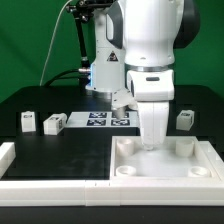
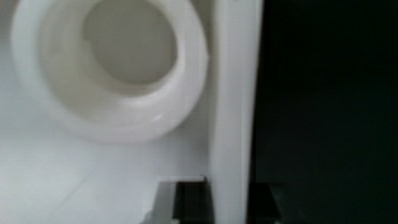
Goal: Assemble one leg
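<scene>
Three small white legs with tags stand on the black table: two at the exterior view's left (image 1: 28,121) (image 1: 53,123) and one at its right (image 1: 185,119). My gripper (image 1: 151,138) is down at the far rim of the large white tray-like piece (image 1: 165,172), away from all the legs. In the wrist view the fingers (image 2: 199,205) stand on either side of the tray's thin upright wall (image 2: 231,100), next to a round corner socket (image 2: 107,70). The gripper (image 2: 246,192) appears shut on that wall. No leg shows in the wrist view.
The marker board (image 1: 98,120) lies flat behind the tray, with one of the tagged legs beside it. A white raised border (image 1: 40,180) runs along the table's front and left edge. A green backdrop stands behind.
</scene>
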{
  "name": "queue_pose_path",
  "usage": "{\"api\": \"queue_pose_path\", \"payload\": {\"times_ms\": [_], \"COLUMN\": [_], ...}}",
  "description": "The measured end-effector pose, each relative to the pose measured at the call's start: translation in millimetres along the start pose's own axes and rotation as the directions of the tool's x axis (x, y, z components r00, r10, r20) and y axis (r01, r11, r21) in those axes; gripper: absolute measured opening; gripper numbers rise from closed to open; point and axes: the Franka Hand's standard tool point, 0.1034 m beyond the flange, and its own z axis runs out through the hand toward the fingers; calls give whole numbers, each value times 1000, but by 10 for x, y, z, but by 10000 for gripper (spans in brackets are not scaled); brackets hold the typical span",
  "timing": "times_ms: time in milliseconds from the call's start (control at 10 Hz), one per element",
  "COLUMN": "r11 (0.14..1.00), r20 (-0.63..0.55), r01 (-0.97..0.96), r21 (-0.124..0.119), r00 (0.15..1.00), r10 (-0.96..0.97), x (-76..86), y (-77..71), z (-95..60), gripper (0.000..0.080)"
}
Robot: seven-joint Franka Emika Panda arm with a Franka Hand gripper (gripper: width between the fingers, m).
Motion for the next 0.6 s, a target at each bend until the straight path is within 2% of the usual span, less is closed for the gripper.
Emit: {"api": "queue_pose_path", "payload": {"times_ms": [200,300,400,500,600], "r11": [1000,1000,1000,1000,1000], "r20": [0,0,0,0,0], "r01": [-3,-3,-3,-3,-3], "r21": [0,1,1,1,1], "r00": [1000,1000,1000,1000,1000], "r10": [3,3,3,3,3], "x": [-4,-4,-6,-6,-7], "y": [-2,-3,-3,-3,-3], "z": [2,3,4,4,4], "gripper": [63,125,302,302,480]}}
